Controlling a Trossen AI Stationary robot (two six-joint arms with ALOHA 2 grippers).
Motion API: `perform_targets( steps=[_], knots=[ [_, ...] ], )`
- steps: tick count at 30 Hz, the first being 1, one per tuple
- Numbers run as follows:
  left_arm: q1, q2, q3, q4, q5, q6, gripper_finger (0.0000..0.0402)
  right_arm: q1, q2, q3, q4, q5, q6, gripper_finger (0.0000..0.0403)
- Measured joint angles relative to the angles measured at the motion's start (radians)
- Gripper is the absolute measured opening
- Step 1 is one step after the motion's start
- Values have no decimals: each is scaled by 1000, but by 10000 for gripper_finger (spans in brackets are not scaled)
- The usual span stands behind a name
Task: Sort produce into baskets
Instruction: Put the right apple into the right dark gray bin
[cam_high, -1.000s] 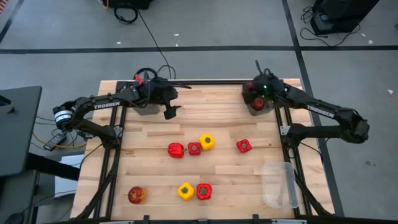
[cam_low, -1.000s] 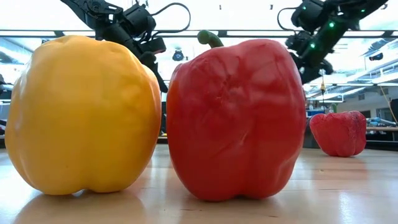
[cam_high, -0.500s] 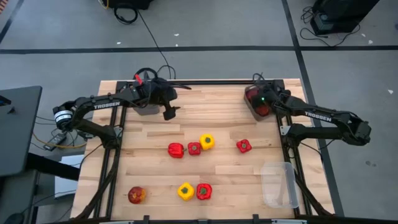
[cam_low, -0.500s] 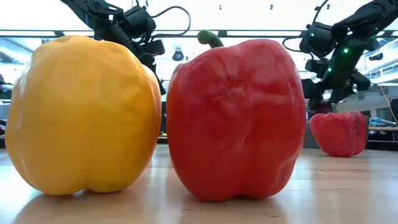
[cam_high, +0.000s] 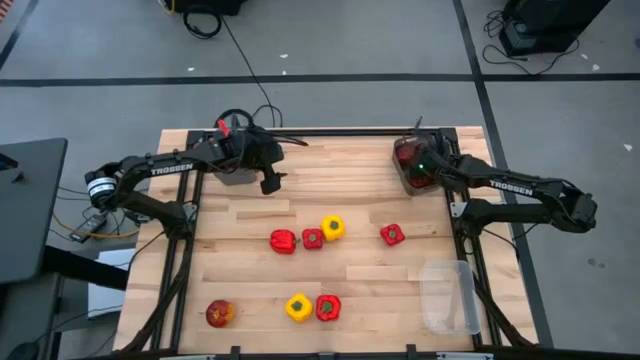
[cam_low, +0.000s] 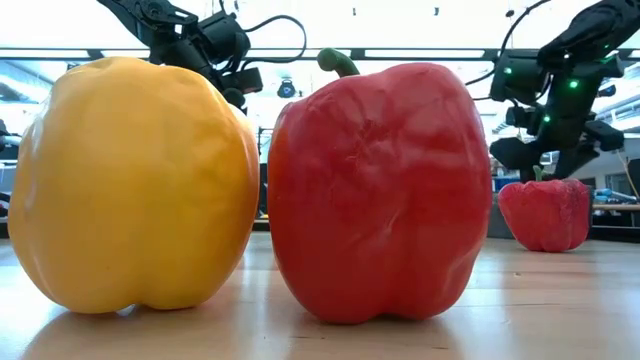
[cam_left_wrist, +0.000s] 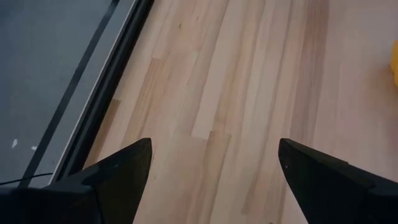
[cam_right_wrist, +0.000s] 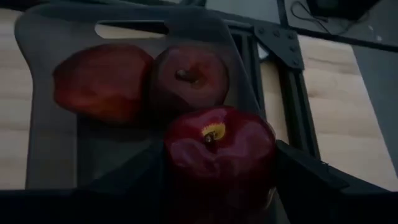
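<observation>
Legible markings: arm branding only.
"TROSSEN" is printed in white on the left arm (cam_high: 170, 168) and on the right arm (cam_high: 513, 183), both seen in the high view.

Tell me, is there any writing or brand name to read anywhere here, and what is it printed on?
"TROSSEN" in white on the left arm, seen from above.
"TROSSEN" in white on the right arm, also seen from above.
No other words, numbers or signs can be read on the table, the produce or the baskets.
</observation>
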Motion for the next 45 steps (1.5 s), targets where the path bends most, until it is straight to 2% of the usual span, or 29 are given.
perform_targets(
  steps=[4, 12, 17, 21, 24, 27, 33, 34, 40, 45],
  knots=[
    [0, 0, 0, 13, 0, 0, 355, 38, 0, 0, -2, 1, -10, 296],
    [-1, 0, 0, 3, 0, -21, 355, 52, -49, 0, 59, 0, -10, 387],
    [-1, 0, 0, -17, 0, -23, 355, 53, -135, 1, 102, -21, 37, 388],
    [-1, 0, 0, -21, 0, -24, 355, 53, -202, 1, 107, -47, 17, 349],
    [-1, 0, 0, -18, 0, -24, 355, 55, -237, 1, 107, -53, 9, 297],
    [-1, 0, 0, -7, 0, -24, 355, 55, -245, 2, 106, -78, 10, 219],
    [-1, 0, 0, 0, 0, -25, 355, 53, -202, -13, 37, -169, 75, 34],
    [-1, 0, 0, 0, 0, -25, 355, 53, -194, -19, 33, -173, 86, 18],
    [-1, 0, -10, 55, 0, -22, 355, 34, -161, -69, 24, -261, 200, 18],
    [-1, 0, -17, 64, 0, -21, 355, 51, -179, -68, 36, -259, 196, 10]
  ],
)
